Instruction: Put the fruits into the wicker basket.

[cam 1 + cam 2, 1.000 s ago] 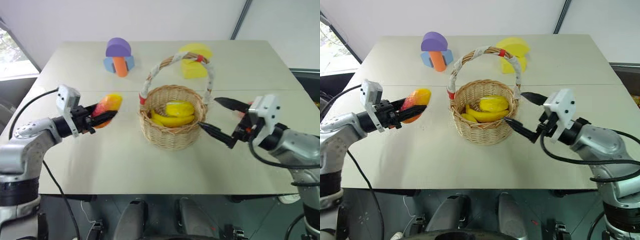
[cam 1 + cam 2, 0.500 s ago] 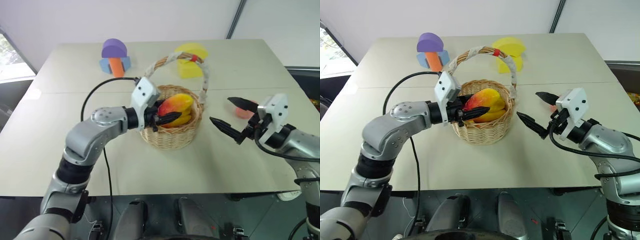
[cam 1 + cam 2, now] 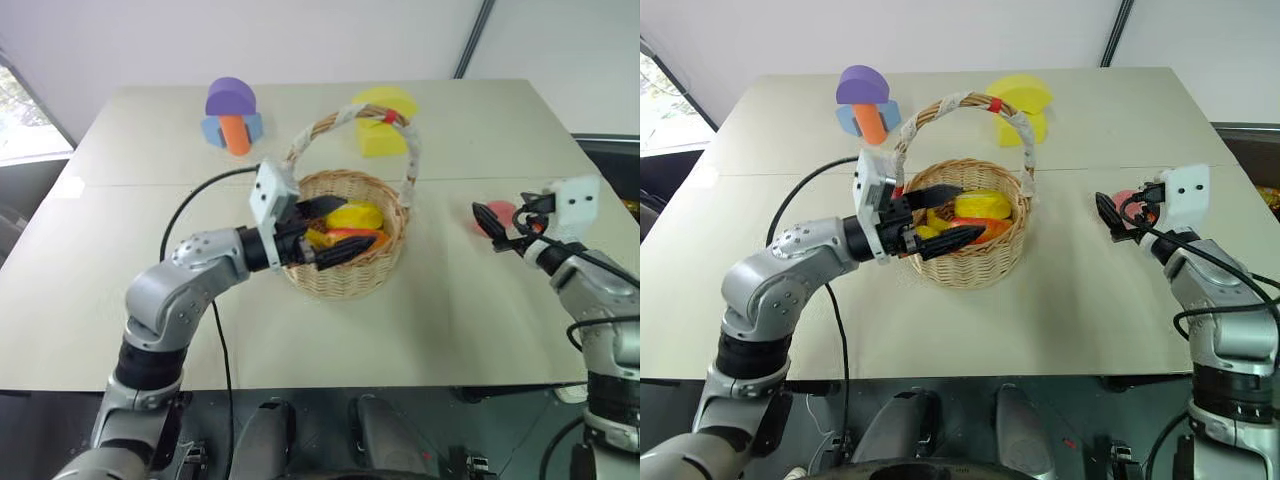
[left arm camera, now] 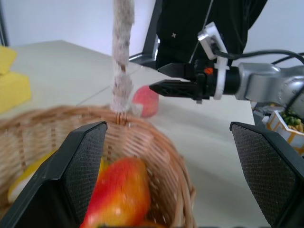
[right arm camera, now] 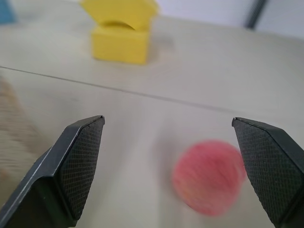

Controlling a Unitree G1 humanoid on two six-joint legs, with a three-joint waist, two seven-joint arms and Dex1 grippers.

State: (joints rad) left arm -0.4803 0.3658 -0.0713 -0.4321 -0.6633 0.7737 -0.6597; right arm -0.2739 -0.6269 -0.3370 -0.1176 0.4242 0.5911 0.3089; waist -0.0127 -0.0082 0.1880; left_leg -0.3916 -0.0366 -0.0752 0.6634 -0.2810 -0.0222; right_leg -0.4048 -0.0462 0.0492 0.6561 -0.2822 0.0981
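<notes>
The wicker basket [image 3: 350,282] stands mid-table, its taped handle [image 3: 410,160] arching over it. Inside lie yellow bananas [image 3: 357,214] and the red-orange mango [image 3: 345,235], which rests free. My left gripper [image 3: 358,222] reaches in over the left rim, open, its fingers on either side of the mango and above it. The pink peach [image 3: 497,212] sits on the table to the right of the basket. My right gripper [image 5: 167,121] is open and level at the peach [image 5: 209,183], which lies just ahead between the fingers, untouched.
Purple, blue and orange foam blocks [image 3: 234,115] stand at the back left. Yellow foam blocks [image 3: 385,125] sit behind the basket. The table's right edge [image 3: 600,190] runs close to the peach and my right arm.
My left arm swung right with the mango, from left of the basket to over it, then opened; the mango now lies inside. My right gripper moved right, from the basket to the peach.
</notes>
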